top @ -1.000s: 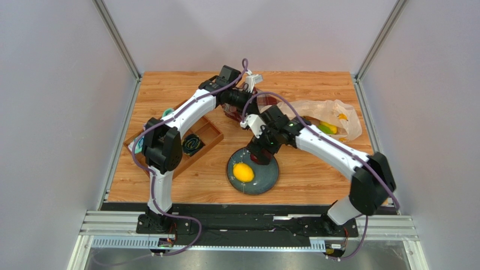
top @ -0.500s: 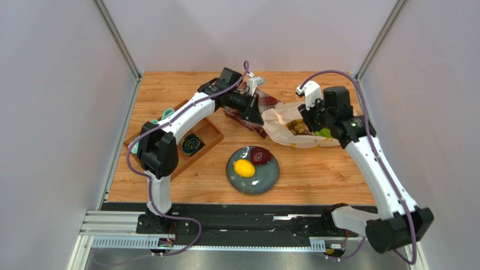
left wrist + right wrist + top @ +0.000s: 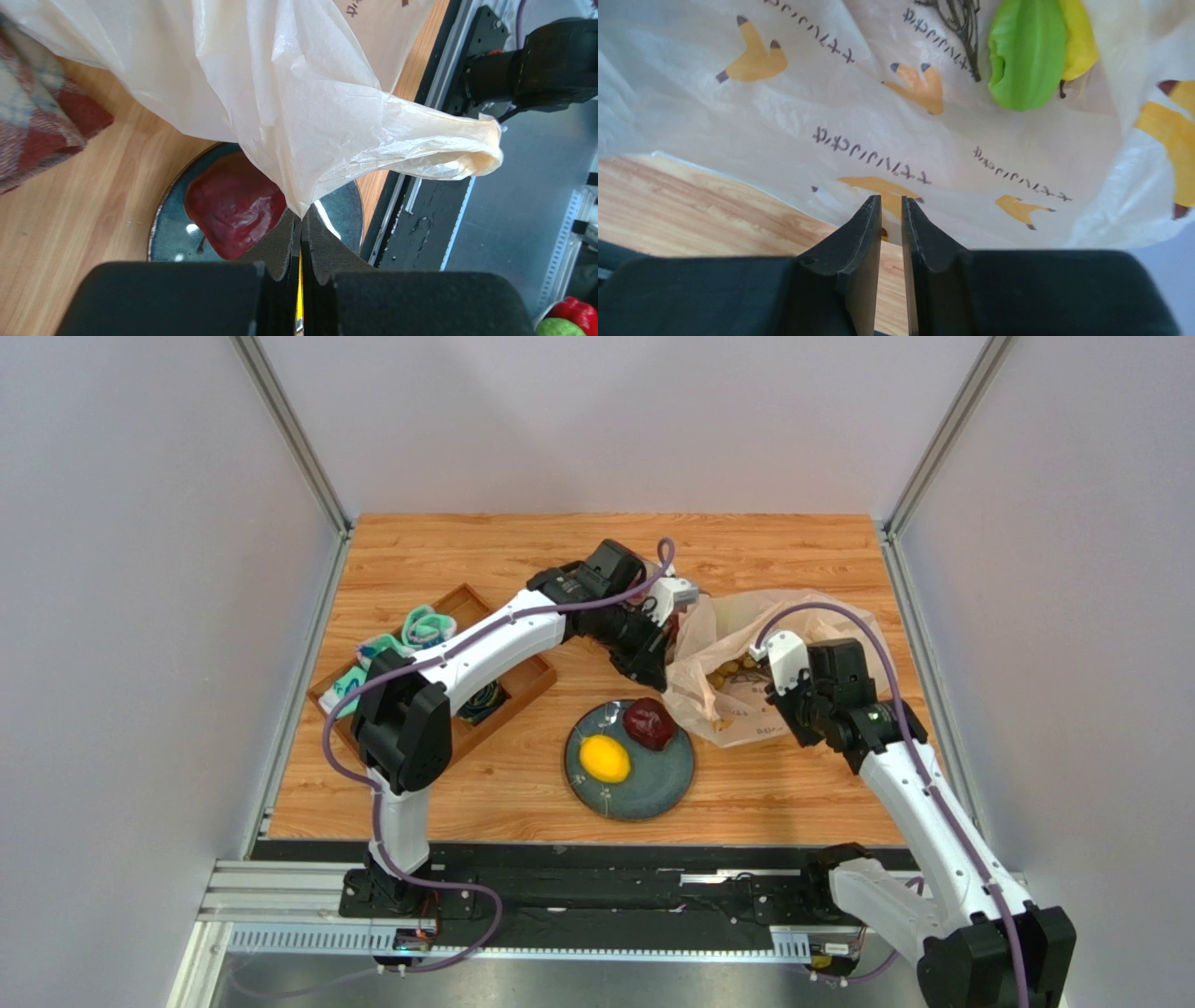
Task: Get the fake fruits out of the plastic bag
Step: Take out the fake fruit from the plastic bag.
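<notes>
The plastic bag [image 3: 316,105] is thin, light and floppy, so an edge is the place to hold. The left gripper [image 3: 302,227] has its fingers pressed together on a fold. The right gripper [image 3: 889,203], at the bag's bottom edge, shows a tiny gap, and I cannot tell if it grips. The green fruit [image 3: 1025,52] sits inside, beyond those fingers.

The left fingers [image 3: 284,243] have shifted nearer from the far-centre position and are now clamped on a fold of the plastic bag [image 3: 701,707]. The bag, formerly lying flat at far right, is drawn up in a bunch close beside the plate [image 3: 659,784]. The right fingers [image 3: 859,234] have gone from the plate to the bag's near side. The dark red fruit [image 3: 647,723] now lies uncovered on the plate.
</notes>
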Controlling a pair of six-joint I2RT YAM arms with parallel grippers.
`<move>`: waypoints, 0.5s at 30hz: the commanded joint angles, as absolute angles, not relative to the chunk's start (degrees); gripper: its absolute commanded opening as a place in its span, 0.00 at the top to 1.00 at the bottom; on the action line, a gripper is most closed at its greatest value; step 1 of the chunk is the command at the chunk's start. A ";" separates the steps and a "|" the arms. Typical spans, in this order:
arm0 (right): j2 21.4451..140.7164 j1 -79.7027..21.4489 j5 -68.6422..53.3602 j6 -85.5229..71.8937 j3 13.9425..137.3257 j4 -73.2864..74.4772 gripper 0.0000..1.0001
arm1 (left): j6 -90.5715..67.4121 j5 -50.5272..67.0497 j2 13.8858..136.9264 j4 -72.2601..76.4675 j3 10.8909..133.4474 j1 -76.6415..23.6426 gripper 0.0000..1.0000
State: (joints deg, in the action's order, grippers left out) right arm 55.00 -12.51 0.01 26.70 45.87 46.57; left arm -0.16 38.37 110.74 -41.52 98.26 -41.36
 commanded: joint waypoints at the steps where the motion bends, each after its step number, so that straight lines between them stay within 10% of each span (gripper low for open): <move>1: 62.55 -11.08 2.46 26.46 50.60 40.17 0.76 | 2.72 35.59 107.14 -42.18 98.87 -43.85 1.00; 15: 90.17 -0.53 5.98 32.51 66.35 35.60 0.44 | 1.58 37.61 107.67 -41.92 100.63 -43.86 1.00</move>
State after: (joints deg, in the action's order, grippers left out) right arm 88.58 -2.09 3.66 29.28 61.95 39.09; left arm 0.58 36.29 110.74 -42.35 98.30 -43.92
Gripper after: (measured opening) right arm 0.560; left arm 0.006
